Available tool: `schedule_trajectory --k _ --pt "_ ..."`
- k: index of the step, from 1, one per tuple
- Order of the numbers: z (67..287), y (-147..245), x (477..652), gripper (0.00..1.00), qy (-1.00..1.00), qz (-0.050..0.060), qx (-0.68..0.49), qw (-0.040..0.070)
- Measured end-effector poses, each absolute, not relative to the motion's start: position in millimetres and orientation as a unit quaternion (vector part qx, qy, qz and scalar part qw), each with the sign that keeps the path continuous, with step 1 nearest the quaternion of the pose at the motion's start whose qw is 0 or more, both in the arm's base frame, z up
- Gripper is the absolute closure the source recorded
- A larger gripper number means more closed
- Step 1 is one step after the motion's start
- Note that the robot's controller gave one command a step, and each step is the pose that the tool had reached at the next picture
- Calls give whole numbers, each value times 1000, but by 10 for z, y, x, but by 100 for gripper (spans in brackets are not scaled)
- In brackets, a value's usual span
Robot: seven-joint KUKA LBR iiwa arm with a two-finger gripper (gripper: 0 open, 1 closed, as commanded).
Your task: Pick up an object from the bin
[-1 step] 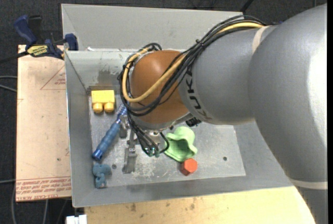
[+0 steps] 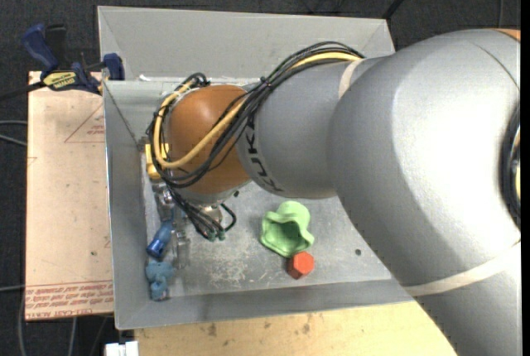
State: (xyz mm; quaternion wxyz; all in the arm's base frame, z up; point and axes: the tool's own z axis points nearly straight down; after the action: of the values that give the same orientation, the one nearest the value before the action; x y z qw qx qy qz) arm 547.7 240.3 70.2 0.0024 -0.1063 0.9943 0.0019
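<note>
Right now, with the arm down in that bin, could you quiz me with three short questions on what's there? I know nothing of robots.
1. True or false: the red block lies close beside the green crumpled thing.
2. Which lies nearest the end effector? A) the blue pieces B) the red block C) the green crumpled thing
3. Fill in: the arm reaches in from the view's ____.
Key: 1 true; 2 A; 3 right.
</note>
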Motion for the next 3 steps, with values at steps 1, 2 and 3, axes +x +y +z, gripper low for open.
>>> schedule_trajectory --k 1,2,3 --pt "1008 2296 5487 0 967 1 -256 2" --pt "1059 2443 5646 0 933 1 -359 3" --pt "688 2362 5733 0 908 1 -418 0"
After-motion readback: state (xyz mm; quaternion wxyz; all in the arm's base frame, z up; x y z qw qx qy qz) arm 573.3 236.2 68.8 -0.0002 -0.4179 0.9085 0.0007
